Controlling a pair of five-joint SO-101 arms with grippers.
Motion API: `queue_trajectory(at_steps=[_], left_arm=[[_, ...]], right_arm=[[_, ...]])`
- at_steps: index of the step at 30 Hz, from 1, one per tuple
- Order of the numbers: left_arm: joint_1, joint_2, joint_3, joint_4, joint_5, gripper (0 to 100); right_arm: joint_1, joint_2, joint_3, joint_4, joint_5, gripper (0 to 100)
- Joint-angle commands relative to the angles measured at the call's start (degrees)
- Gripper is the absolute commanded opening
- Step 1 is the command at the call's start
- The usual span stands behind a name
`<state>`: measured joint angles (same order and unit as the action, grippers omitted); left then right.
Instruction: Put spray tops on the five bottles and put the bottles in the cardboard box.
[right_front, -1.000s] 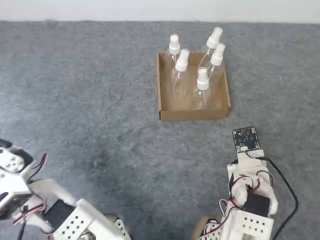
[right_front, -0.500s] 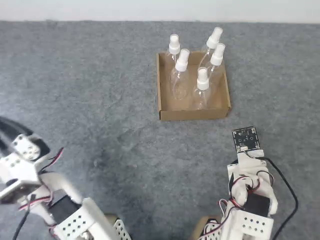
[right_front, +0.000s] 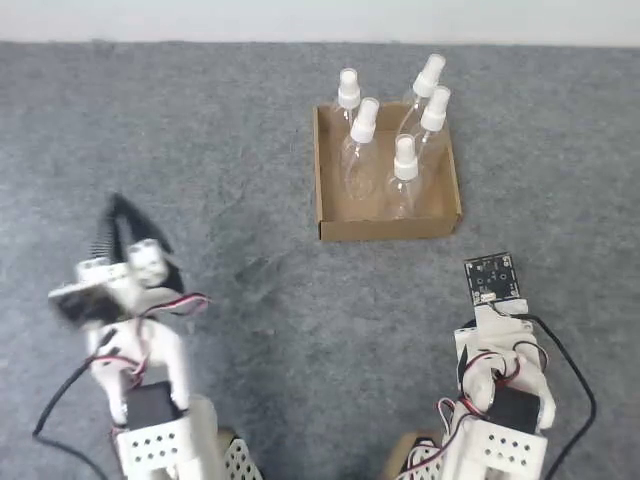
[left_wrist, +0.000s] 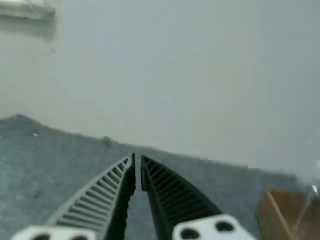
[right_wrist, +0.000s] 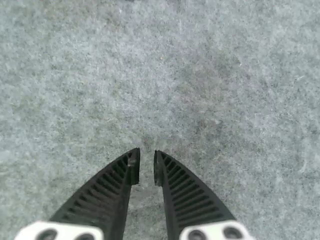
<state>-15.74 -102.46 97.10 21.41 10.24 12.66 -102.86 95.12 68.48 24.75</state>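
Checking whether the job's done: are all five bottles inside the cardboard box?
In. The high view shows five bottles standing inside the cardboard box, each wearing a white spray top.

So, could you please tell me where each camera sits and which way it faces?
High view: fixed overhead, facing down on the cardboard box of bottles, left arm and right arm.
Left wrist view: on that wrist, facing across the mat to a wall past the left gripper.
Right wrist view: on that wrist, facing down at the mat past the right gripper.
Shared: cardboard box, in high and left wrist views.
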Motion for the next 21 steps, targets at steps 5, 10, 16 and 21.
queue_trajectory(at_steps=[5, 10, 16, 21], left_arm=[[12.1, 0.6, -0.5, 19.2, -12.7, 1], [12.3, 0.6, -0.4, 28.7, -14.8, 1], [12.2, 0.6, -0.4, 41.5, -15.3, 1], [11.3, 0.4, -0.4, 45.7, -15.3, 1]], right_arm=[[0.1, -0.7, 1.3, 0.5, -0.7, 0.6], [0.1, -0.7, 1.3, 0.5, -0.7, 0.6], [0.1, -0.7, 1.3, 0.5, -0.7, 0.6], [0.1, -0.7, 1.3, 0.5, -0.6, 0.6]])
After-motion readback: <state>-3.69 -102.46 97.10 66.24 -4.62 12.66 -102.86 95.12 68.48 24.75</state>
